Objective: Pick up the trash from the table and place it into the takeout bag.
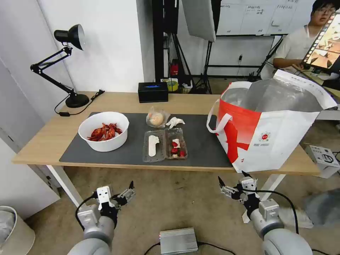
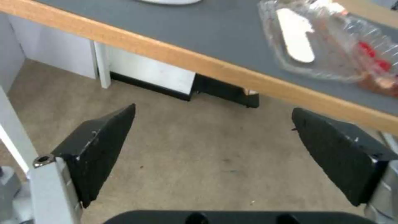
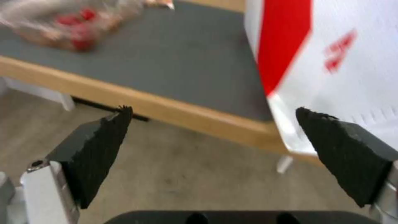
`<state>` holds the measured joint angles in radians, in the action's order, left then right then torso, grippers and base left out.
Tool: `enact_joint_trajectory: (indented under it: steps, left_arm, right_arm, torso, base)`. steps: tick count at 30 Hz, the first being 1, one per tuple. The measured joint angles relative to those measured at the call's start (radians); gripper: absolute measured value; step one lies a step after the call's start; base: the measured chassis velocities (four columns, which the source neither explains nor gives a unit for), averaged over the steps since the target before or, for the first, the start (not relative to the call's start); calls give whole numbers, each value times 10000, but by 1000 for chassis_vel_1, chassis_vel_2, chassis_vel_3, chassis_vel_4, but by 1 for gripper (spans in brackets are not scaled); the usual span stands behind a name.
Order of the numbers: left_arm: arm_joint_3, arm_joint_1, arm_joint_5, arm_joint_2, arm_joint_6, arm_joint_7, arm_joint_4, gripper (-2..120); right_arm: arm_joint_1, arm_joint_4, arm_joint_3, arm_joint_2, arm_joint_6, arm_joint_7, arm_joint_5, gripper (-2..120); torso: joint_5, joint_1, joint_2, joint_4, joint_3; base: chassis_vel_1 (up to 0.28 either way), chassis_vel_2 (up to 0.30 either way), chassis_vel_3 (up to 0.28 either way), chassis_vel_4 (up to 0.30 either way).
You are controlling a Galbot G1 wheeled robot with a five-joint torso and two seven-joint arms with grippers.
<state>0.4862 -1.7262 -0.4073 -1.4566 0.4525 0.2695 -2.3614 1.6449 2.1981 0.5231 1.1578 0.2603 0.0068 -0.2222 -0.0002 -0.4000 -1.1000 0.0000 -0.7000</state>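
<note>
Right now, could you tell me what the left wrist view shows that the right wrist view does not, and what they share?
Left wrist view alone: the open left gripper in front of the table edge, the rim of the white bowl, and the tray's half that holds a flat white piece.

Right wrist view alone: the open right gripper and the takeout bag standing at the table's near edge.

Both: the wooden table, the dark grey mat, the clear tray's red scraps and the floor below.

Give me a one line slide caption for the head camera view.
Both open grippers, left and right, hang in front of the table bearing trash bowl, plastic tray and takeout bag.
</note>
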Motion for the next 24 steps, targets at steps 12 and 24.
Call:
enact_joint_trajectory:
  steps: [12, 24]
  left_arm:
    - [-237, 123, -2462, -39, -21, 474, -166, 100]
    - [-667, 1569, -9297, -285, -229, 2749, -344, 100]
  right_arm:
    - [6, 139, -78, 96, -537, -610, -19, 100]
    - [-27, 148, -87, 181, -865, -847, -23, 100]
  torso:
    - [2, 1, 0, 0, 0]
    - [3, 0, 0, 0, 0]
  base:
    - [0, 0, 0, 0]
    - [0, 0, 0, 0]
